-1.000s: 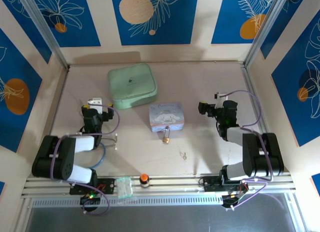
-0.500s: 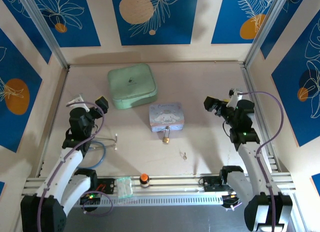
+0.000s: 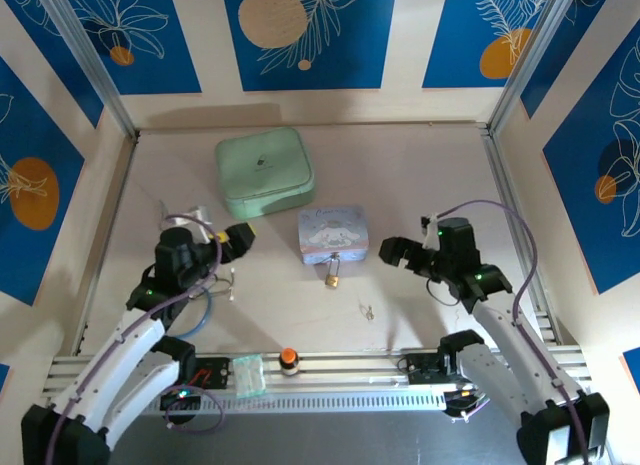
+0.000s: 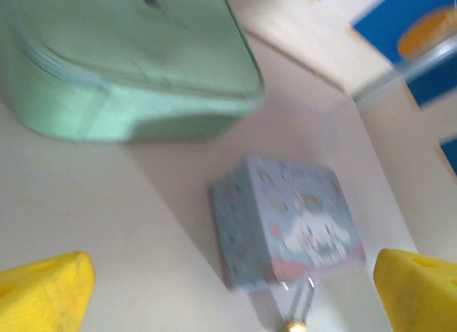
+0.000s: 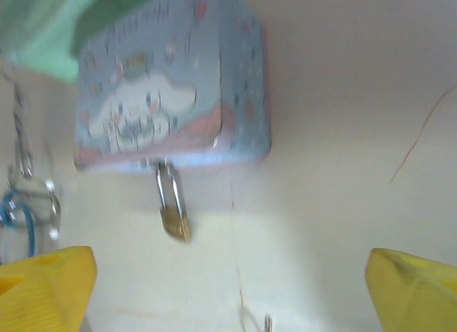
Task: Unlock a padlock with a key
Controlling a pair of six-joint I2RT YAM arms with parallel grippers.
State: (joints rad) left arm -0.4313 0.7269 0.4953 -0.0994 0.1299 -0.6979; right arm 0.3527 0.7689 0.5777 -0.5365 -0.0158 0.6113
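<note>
Clearly spread wide, the right claw [image 3: 392, 253] hangs near the padlock [image 3: 331, 276], not touching it.

The black left gripper [image 3: 238, 239] has swung to the right. A second ago it was tucked back by the left side of the pale table [image 3: 420, 165]. Then it lifted, and now it is closer to the pastel blue cartoon tin box [image 3: 334, 234]. The black right gripper [image 3: 390, 252] has moved left and nearer, so it too is closer to the tin box. The left arm [image 3: 130, 335] and the right arm [image 3: 510, 325] were folded up tight. Now they reach out long.
</note>
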